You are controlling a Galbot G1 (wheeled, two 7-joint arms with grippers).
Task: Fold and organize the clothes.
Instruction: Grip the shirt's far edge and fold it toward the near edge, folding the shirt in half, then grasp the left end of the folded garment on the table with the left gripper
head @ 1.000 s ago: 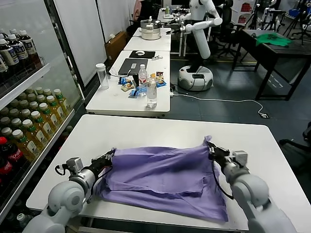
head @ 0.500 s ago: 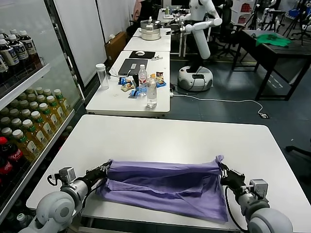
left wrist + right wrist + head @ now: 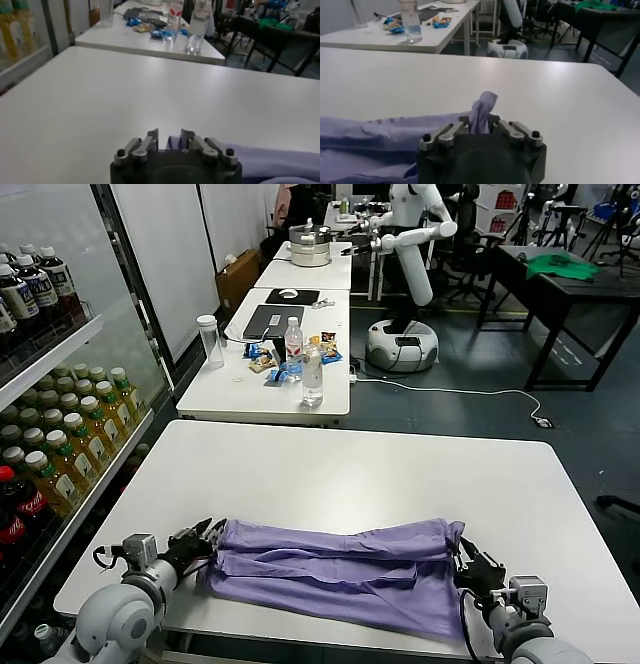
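I see the purple T-shirt [image 3: 335, 566] lying flat near the front edge of the white worktop [image 3: 340, 474], folded into a long band. It looks thin, soft and light, so I think it will flop and slide if I pull hard. The best places to take it are the end corners. My left gripper [image 3: 200, 541] sits low at the shirt's left end, arm stretched along the worktop, its jaws spread with cloth just beside them. My right gripper [image 3: 471, 567] sits low at the right end, jaws parted, and a corner of cloth stands up between them.
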